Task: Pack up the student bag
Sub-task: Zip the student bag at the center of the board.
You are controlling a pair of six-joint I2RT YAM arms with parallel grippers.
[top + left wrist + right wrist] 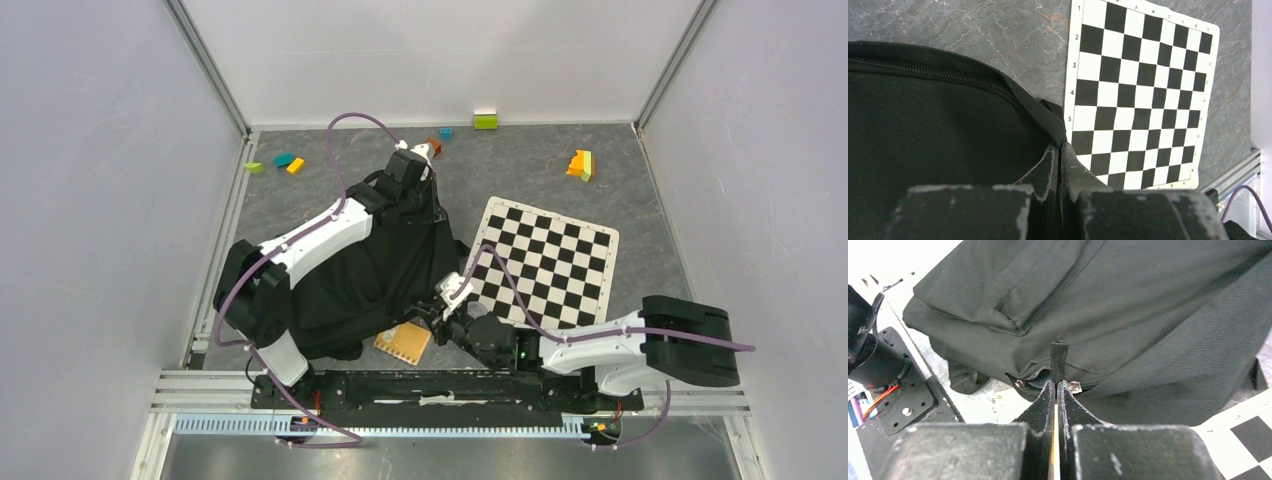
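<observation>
The student bag (370, 270) is a big black backpack lying left of the table's middle. My left arm reaches over it, and my left gripper (422, 195) is at its far right edge. In the left wrist view that gripper (1060, 146) is shut on the bag's black rim (1048, 120), just past the zipper (948, 74). My right gripper (443, 303) is at the bag's near right edge. It (1056, 383) is shut on a black fabric zipper pull (1058, 360), with silver sliders (1075, 387) on either side. The bag's inside is hidden.
A black-and-white checkered board (548, 262) lies flat right of the bag. A tan spiral notebook (403, 343) lies at the bag's near edge. Small coloured blocks are scattered at the back: green (486, 121), blue (445, 132), teal and yellow (288, 161), orange (580, 165). Walls close in three sides.
</observation>
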